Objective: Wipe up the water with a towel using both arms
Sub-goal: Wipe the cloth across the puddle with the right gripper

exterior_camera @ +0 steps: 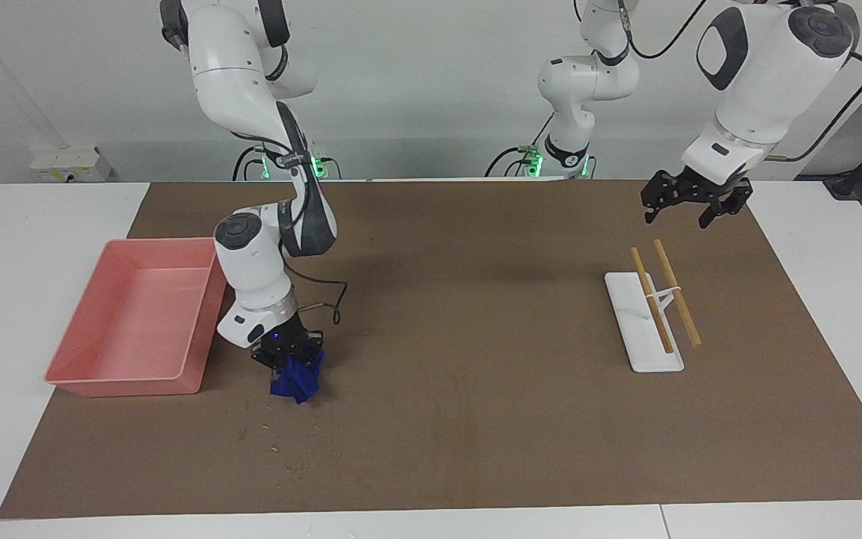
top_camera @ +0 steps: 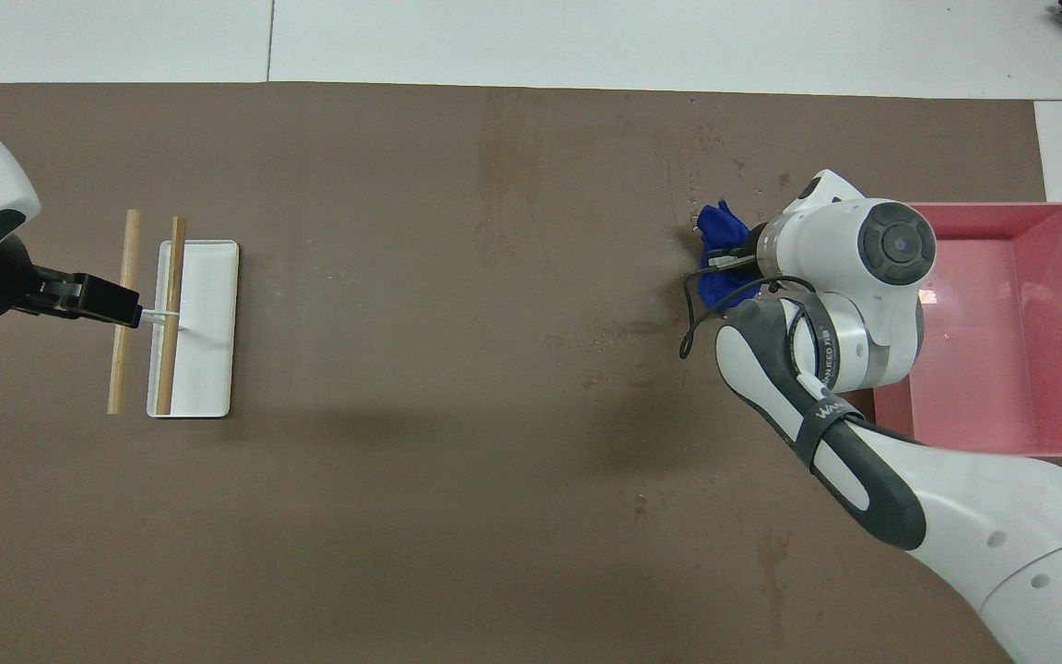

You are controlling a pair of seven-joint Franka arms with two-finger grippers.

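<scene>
Our right gripper (exterior_camera: 290,359) pinches the blue towel (exterior_camera: 297,380) beside the pink bin (exterior_camera: 132,374). We should press it flat on the wet spot (exterior_camera: 292,449), rubbing slowly. Left gripper (exterior_camera: 689,203) waits, spread, over the bench (exterior_camera: 476,337).

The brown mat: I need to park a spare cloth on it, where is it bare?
The mat is bare between the white tray and the blue towel in the right gripper. It is crowded beside the pink bin and the droplets; the left gripper waits, raised.
</scene>
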